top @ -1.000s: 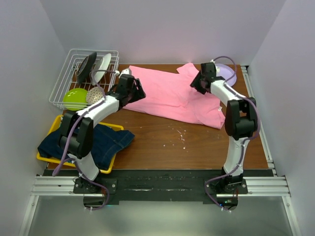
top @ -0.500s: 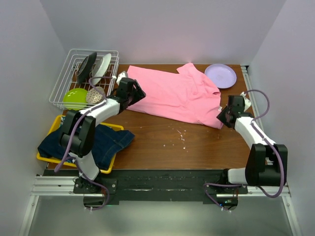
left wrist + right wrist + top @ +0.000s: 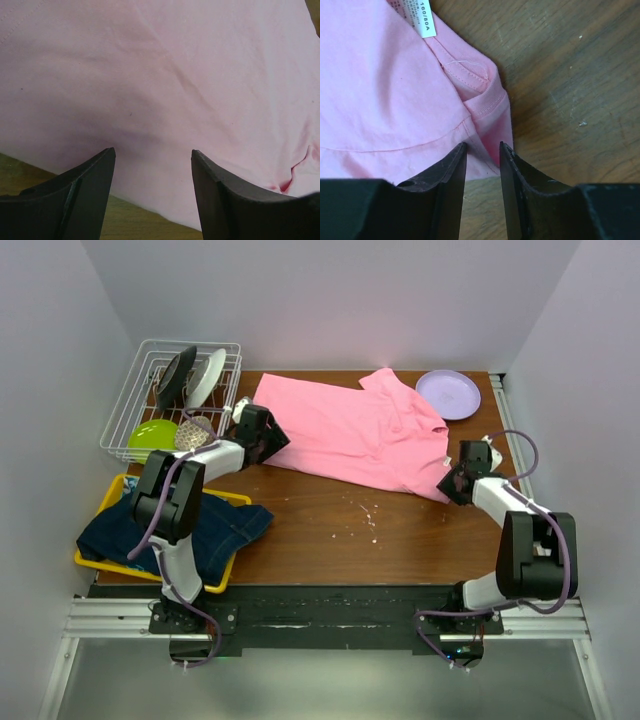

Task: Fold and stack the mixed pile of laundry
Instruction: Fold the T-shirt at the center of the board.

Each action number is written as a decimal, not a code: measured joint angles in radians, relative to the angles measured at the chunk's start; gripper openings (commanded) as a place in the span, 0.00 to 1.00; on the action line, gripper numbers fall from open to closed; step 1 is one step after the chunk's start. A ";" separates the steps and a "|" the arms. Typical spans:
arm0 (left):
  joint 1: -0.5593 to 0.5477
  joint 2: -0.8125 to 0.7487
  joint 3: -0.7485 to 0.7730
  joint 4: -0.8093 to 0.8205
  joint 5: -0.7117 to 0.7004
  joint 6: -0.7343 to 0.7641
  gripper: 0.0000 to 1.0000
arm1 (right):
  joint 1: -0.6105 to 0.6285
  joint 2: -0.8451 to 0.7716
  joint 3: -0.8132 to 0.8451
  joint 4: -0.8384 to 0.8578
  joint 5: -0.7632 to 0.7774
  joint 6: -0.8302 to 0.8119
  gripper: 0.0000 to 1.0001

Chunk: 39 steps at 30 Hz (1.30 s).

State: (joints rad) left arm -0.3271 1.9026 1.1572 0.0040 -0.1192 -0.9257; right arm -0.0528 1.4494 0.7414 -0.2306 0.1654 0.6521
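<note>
The large pink T-shirt (image 3: 350, 435) lies spread flat across the far half of the table. My left gripper (image 3: 268, 437) is low at its left near edge; in the left wrist view this gripper (image 3: 152, 170) is open, its fingers straddling the shirt's (image 3: 160, 75) hem. My right gripper (image 3: 450, 483) is at the shirt's near right corner. Its (image 3: 483, 150) jaws stand a narrow gap apart with the hemmed corner (image 3: 490, 120) lying between the tips. The dark blue denim jacket (image 3: 190, 530) sits bunched in the tray at left. No grey garment or turquoise cloth is in view.
The yellow tray (image 3: 110, 495) sits at the near left. A wire dish rack (image 3: 170, 390) with plates and a green bowl (image 3: 152, 438) stands at the far left. A purple plate (image 3: 448, 393) is in the far right corner. White specks (image 3: 368, 512) dot the bare wood.
My right arm swung from the shirt's far side by the purple plate down to its near right corner. My left gripper moved slightly lower at the shirt's edge.
</note>
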 measured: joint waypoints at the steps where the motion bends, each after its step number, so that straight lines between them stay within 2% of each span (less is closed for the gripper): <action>1: 0.000 0.000 0.000 0.000 0.000 0.000 0.67 | 0.000 0.010 0.002 0.000 0.000 0.001 0.19; 5: 0.001 0.003 0.000 0.000 -0.008 -0.004 0.67 | 0.000 0.038 0.034 -0.027 0.006 -0.004 0.02; 12: 0.001 0.026 0.005 -0.020 -0.034 -0.015 0.68 | 0.000 0.043 0.197 -0.152 0.106 -0.042 0.01; 17: 0.001 0.029 0.008 -0.022 -0.039 -0.025 0.68 | 0.000 0.072 0.246 -0.193 0.144 -0.068 0.20; 18: 0.001 0.029 0.008 -0.022 -0.039 -0.025 0.68 | 0.000 0.088 0.246 -0.203 0.144 -0.071 0.32; 21: 0.001 0.029 0.008 -0.022 -0.038 -0.026 0.68 | 0.000 0.131 0.244 -0.227 0.139 -0.076 0.50; 22: 0.001 0.029 0.008 -0.022 -0.038 -0.026 0.68 | -0.001 0.135 0.242 -0.233 0.138 -0.078 0.63; 24: 0.001 0.029 0.008 -0.022 -0.038 -0.026 0.68 | -0.003 0.133 0.238 -0.248 0.135 -0.074 0.76; 25: 0.001 0.029 0.008 -0.022 -0.038 -0.026 0.68 | -0.006 0.130 0.238 -0.251 0.132 -0.074 0.79; 30: 0.001 0.027 0.008 -0.024 -0.038 -0.026 0.68 | -0.045 0.086 0.214 -0.240 0.101 -0.065 0.79; 39: 0.002 0.024 0.008 -0.032 -0.037 -0.026 0.68 | -0.059 0.093 0.161 -0.116 0.007 -0.043 0.71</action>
State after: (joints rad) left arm -0.3256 1.9266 1.1652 -0.0280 -0.1566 -0.9512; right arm -0.1116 1.5425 0.9028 -0.3470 0.1726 0.6090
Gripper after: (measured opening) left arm 0.675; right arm 0.739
